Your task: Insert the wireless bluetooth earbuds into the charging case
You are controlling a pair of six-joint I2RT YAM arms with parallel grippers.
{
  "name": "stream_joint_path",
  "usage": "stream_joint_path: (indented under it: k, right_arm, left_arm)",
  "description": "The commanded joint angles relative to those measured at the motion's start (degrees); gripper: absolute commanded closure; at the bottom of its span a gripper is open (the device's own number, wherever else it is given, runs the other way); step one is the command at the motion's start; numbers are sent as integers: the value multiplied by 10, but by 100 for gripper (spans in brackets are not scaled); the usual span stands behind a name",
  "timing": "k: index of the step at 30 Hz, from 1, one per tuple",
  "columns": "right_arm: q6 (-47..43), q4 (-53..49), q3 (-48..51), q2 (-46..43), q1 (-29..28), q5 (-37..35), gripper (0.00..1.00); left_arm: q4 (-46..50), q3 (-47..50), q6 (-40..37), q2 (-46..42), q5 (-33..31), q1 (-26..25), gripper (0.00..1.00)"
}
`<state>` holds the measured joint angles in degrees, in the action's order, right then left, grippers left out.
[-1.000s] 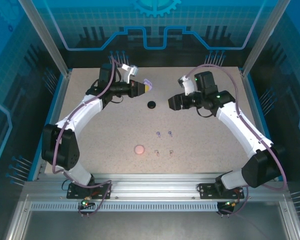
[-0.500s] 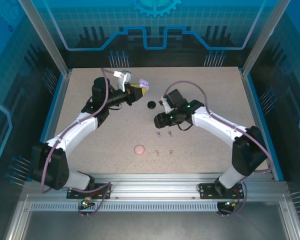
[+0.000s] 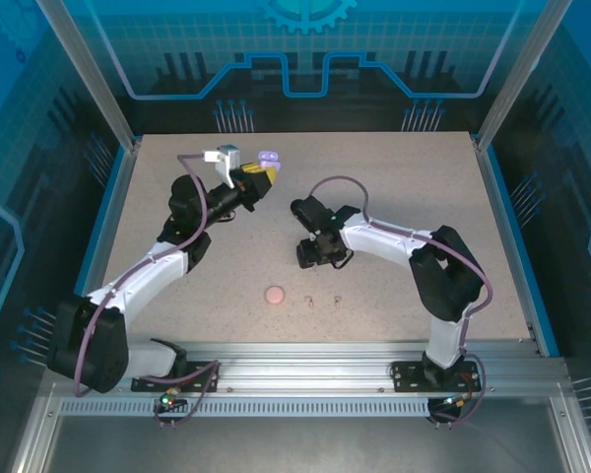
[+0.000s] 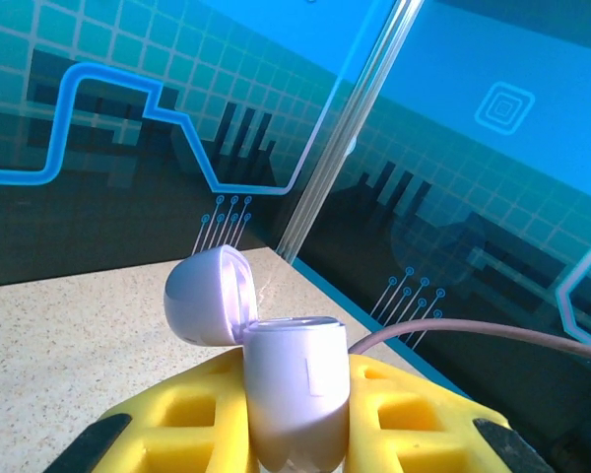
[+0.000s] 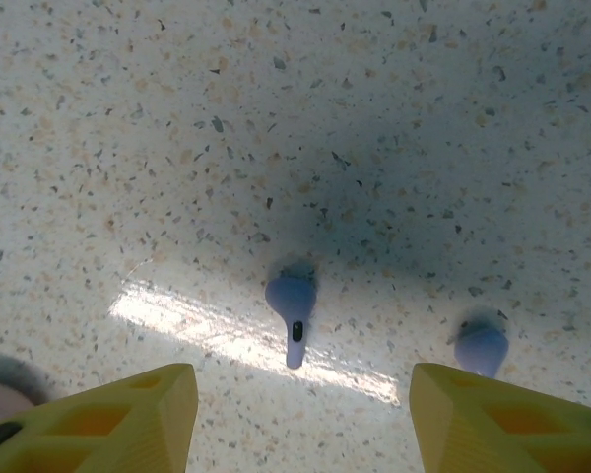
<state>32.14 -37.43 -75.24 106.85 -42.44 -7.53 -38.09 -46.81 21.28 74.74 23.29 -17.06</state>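
Observation:
My left gripper (image 3: 259,170) is shut on the lavender charging case (image 4: 295,389), held upright above the far table with its lid (image 4: 209,296) flipped open; yellow fingers (image 4: 177,419) press both of its sides. My right gripper (image 3: 313,254) points down at mid-table, open. Between and just ahead of its yellow fingertips (image 5: 143,419) lies one lavender earbud (image 5: 291,301), stem toward me, touching neither finger. A second lavender earbud (image 5: 481,347) lies to its right, by the right fingertip. Two pale beige earbuds (image 3: 310,299) lie nearer the table's front.
A round pink case (image 3: 274,294) sits shut on the speckled table (image 3: 404,177), left of the beige buds. Blue side rails (image 3: 106,227) and the patterned back wall (image 4: 98,128) bound the table. The right arm (image 3: 394,236) arches across the right half.
My right arm has swung left and toward the front and come down over the lavender buds, jaws narrowing a little. My left gripper has carried the open case slightly left and back.

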Motion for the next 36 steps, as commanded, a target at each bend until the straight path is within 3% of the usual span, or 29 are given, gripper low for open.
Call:
stream_joint_path:
  k: [1, 17, 36]
  right_arm:
    - [16, -23, -30, 25, -11, -18, 42]
    - [16, -46, -92, 102, -13, -23, 53]
    - [22, -52, -98, 130, -20, -32, 61]
  left_arm:
    - [-23, 11, -3, -18, -17, -2, 100]
    - [-18, 27, -4, -27, -24, 5, 100]
    - [-24, 40, -2, -32, -24, 5, 100]
